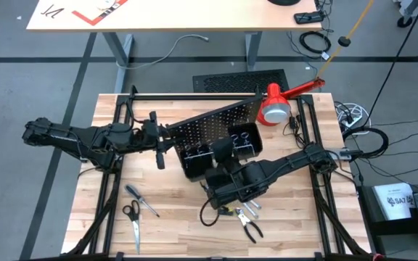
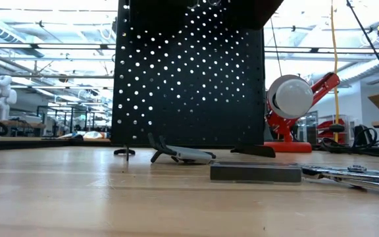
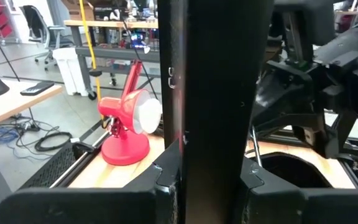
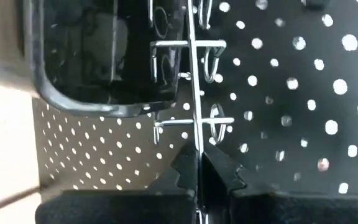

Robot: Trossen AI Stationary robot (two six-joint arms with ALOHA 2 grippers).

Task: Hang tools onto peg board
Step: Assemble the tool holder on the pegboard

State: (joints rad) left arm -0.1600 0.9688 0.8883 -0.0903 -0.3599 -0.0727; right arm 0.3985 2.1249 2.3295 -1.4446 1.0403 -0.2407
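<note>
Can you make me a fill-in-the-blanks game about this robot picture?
The left claw grips the edge of the ___.
The right claw, by the silver rings, is ___.
The lamp is ___ and white.
The scissors lie on the ___.
Missing: peg board, shut, red, table.

The left gripper (image 3: 213, 177) is clamped on the edge of the peg board (image 3: 219, 81), which rises as a tall dark slab between its two dark fingers (image 3: 166, 177). Beyond the board, a red-and-white lamp (image 3: 129, 127) stands on the wooden table (image 3: 104, 174) near its edge. On the board's other side, the other arm (image 3: 316, 81) crowds in close above a black bin (image 3: 291, 171).
</note>
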